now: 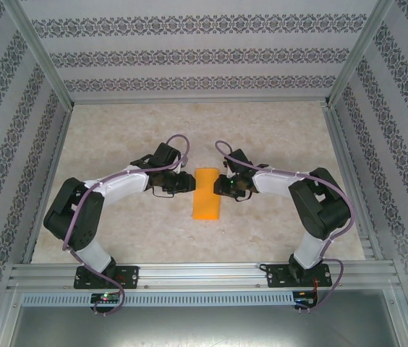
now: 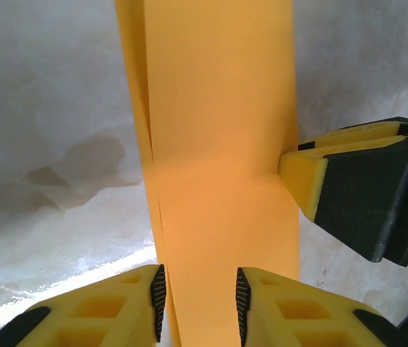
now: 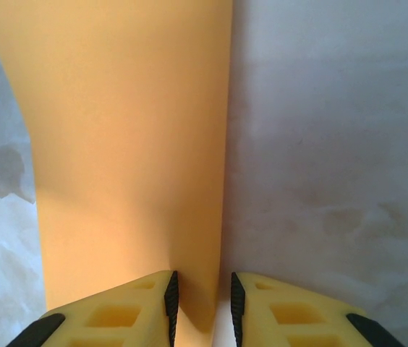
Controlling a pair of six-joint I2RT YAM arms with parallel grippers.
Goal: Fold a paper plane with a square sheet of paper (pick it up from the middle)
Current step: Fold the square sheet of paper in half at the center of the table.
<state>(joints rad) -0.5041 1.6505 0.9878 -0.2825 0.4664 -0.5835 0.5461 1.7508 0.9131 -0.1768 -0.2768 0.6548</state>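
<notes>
A pale marbled table [image 1: 117, 130] is seen from above, enclosed by patterned walls [image 1: 204, 58]. The square sheet of paper [image 1: 205, 194], bright orange and folded into a narrow upright strip, is laid flat at the middle of the table, between the two arms. The left gripper [image 1: 187, 182] is placed against the strip's left edge near its far end, and the right gripper [image 1: 222, 184] is placed opposite it against the right edge. In the left wrist view, the paper [image 2: 218, 144] is seen running into the gap of the left gripper [image 2: 200, 296], whose jaws are held a little apart; one of the right gripper's fingers [image 2: 309, 177] is pressed to the strip's far edge. In the right wrist view, the paper's [image 3: 132, 144] edge is seen within the narrow gap of the right gripper [image 3: 201, 296], whose jaws are likewise parted.
</notes>
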